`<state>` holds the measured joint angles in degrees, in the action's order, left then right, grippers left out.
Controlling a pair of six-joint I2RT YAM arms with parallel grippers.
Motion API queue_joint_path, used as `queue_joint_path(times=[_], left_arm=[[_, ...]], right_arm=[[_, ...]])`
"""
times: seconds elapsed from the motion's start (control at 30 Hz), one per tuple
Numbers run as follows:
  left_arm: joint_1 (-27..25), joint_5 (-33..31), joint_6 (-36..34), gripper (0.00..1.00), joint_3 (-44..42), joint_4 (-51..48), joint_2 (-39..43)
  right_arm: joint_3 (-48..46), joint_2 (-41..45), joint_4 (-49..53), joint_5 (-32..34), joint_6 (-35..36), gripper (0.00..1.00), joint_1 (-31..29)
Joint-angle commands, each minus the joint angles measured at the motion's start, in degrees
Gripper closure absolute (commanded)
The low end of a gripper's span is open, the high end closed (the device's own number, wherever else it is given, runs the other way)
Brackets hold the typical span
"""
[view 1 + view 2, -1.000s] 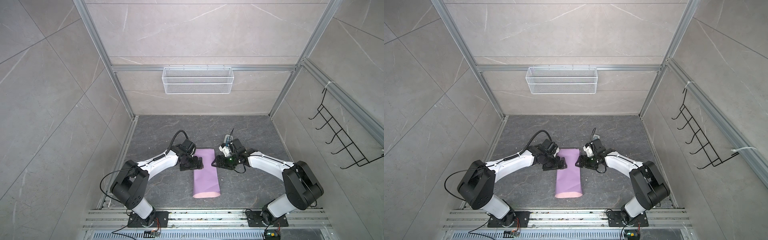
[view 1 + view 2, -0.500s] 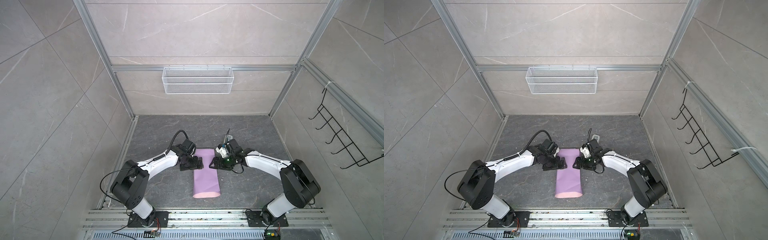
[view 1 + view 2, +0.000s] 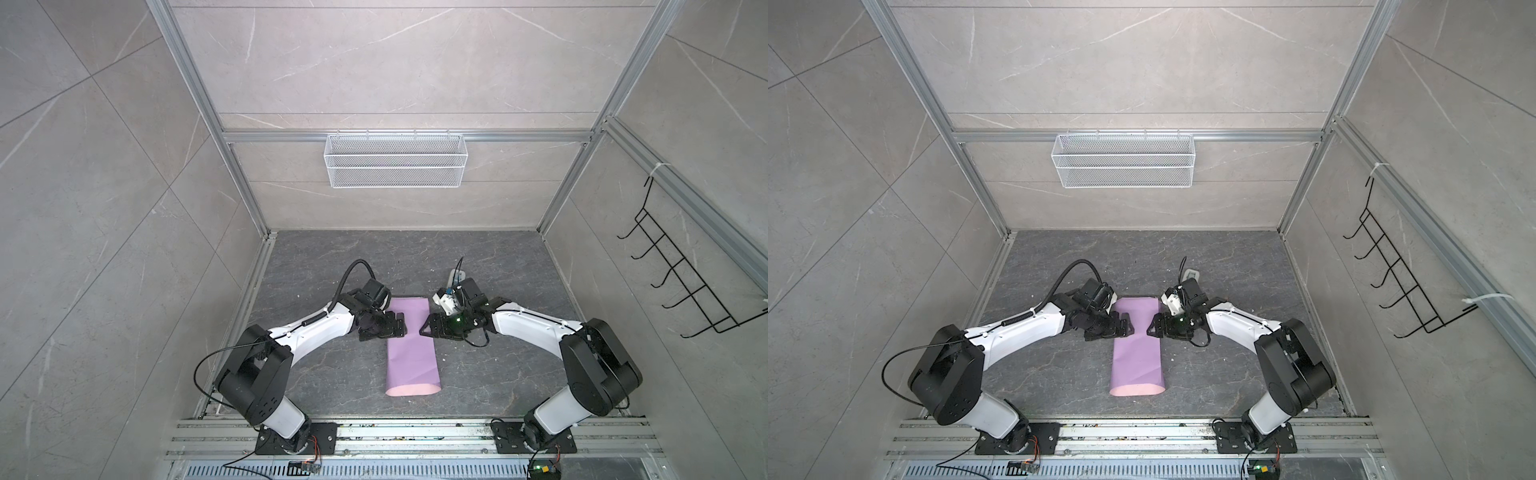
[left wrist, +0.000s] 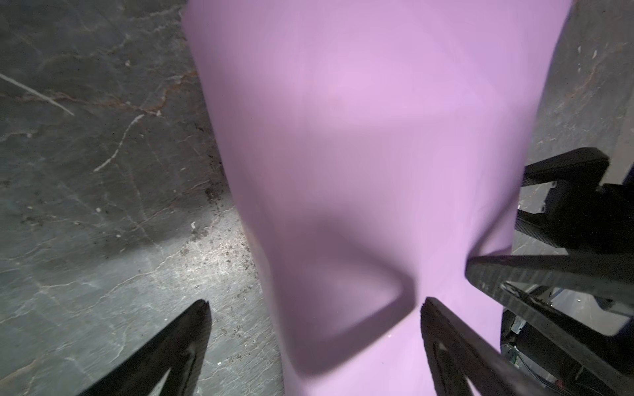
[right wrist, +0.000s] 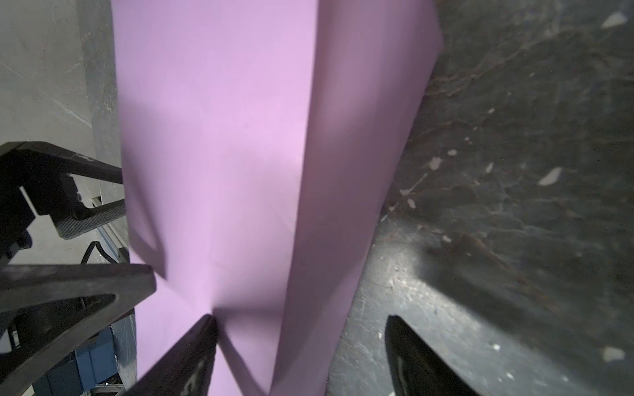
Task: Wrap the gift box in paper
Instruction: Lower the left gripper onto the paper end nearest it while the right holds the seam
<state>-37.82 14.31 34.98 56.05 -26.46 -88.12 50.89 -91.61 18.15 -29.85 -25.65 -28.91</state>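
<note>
right tool (image 3: 424,330) moved inward, straddling paper (image 3: 411,357) edge

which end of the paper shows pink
The end of the paper that lies lower in both top views: a pink strip shows along its curled lip, while the upper end shows only lilac.

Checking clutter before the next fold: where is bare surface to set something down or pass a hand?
Free: the strip between the paper and the back wall; the front patches between the paper and the left arm or right arm. Crowded: the paper's far half, where left gripper and right gripper flank it, and the small grey device behind.
</note>
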Motion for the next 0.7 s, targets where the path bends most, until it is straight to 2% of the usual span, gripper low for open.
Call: queue_joint_path(times=[0.0, 0.3, 0.67], left_arm=[[1.73, 3.73, 0.85, 0.00, -1.79, 2.56, 2.12], [2.58, 7.03, -1.56, 0.01, -2.92, 3.66, -1.58], [2.66, 5.44, -2.64, 0.01, -3.76, 0.87, -4.50]], right_arm=[[-2.11, -1.02, 4.07, 3.89, 1.59, 0.22, 0.28], [-2.15, -0.67, 4.00, 3.83, 1.58, 0.22, 0.27], [-0.60, 0.07, 4.69, 3.52, 1.43, 0.20, 0.20]])
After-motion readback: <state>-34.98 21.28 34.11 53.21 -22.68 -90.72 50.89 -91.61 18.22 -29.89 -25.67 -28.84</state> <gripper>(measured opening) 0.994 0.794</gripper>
